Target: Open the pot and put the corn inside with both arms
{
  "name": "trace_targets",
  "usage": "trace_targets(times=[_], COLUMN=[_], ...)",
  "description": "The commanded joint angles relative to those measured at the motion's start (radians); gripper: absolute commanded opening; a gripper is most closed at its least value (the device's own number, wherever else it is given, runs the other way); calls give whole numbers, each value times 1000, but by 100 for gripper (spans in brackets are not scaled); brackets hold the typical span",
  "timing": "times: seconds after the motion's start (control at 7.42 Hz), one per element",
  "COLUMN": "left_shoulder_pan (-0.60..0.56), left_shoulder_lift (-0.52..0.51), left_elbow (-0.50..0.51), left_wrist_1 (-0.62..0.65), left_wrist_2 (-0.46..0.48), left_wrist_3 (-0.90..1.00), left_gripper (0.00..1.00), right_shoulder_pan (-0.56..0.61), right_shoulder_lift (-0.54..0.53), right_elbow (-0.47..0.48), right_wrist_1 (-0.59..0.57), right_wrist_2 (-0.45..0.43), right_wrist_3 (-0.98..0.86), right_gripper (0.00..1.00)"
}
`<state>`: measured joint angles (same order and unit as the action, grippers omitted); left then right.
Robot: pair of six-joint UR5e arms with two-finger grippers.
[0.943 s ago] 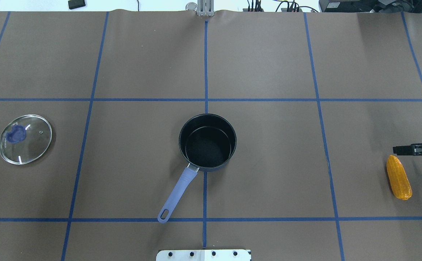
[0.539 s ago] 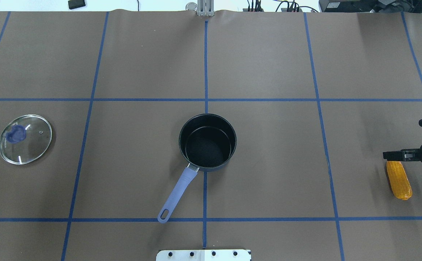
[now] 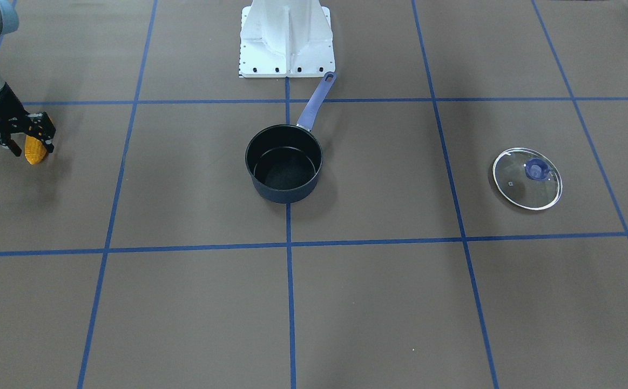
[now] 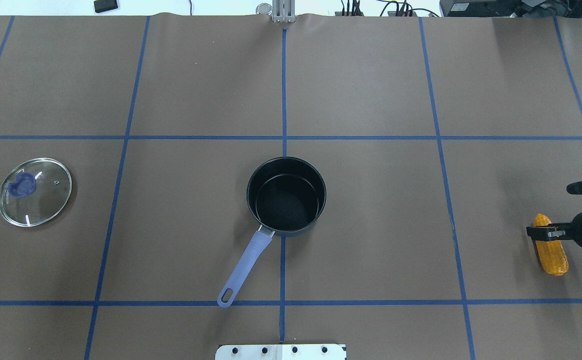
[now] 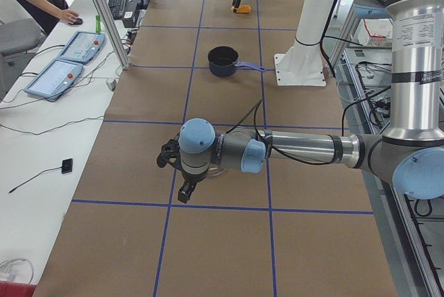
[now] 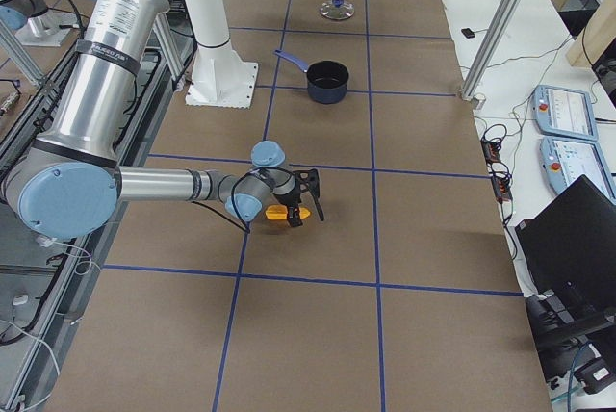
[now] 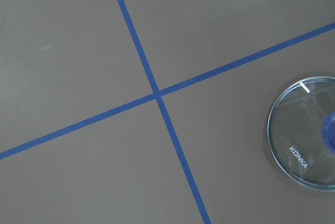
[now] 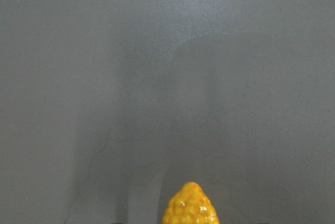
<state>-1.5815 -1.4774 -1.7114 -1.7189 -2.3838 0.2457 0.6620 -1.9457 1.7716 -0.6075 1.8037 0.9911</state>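
At the table's (image 4: pixel 371 260) right edge in the overhead view, the right hand (image 3: pixel 28 141) has slid toward the robot over the last second. It was beside the tapered tip of the corn (image 4: pixel 552 254) and is now over the cob's upper part. One dark finger crosses the cob in that view. In the front-facing view the fingers stand apart with the orange cob showing between them, so the hand reads as spread, not yet pinched on anything. The right wrist view agrees, with the corn's bumpy tip at the bottom centre of its frame.

The corn itself lies flat on the table where it lay before, well apart from the pot (image 4: pixel 286 195). The pot has not shifted either. It sits at the table's centre with its dark inside bare and its blue handle pointing back toward the robot. The glass lid (image 4: pixel 34 192) rests far off on the left, so the opening step looks done.

The left hand (image 5: pixel 177 172) shows only in the side view, high above the lid, and it is spread wide open.

This shift likely means the approach is ending. Closing on the cob and carrying it to the pot are the steps left.
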Motion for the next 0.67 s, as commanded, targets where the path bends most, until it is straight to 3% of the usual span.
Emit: trace_targets(times=[0.0,0.27,0.54], left_shoulder_pan=[0,0,-2], left_shoulder_lift=[21,48,84], left_elbow=[1,7,0], left_wrist_1=[-54,-104,-108], left_wrist_2=[0,0,0], left_wrist_3=[-3,-9,-10], left_gripper=[98,98,98], right_shoulder_pan=[-19,-24,63], right_shoulder_lift=[-2,7,51], right_elbow=[3,41,106], right_wrist_1=[0,-5,-78], right_wrist_2=[-1,20,132], right_wrist_3=[-2,-3,-3], right_gripper=[0,0,0])
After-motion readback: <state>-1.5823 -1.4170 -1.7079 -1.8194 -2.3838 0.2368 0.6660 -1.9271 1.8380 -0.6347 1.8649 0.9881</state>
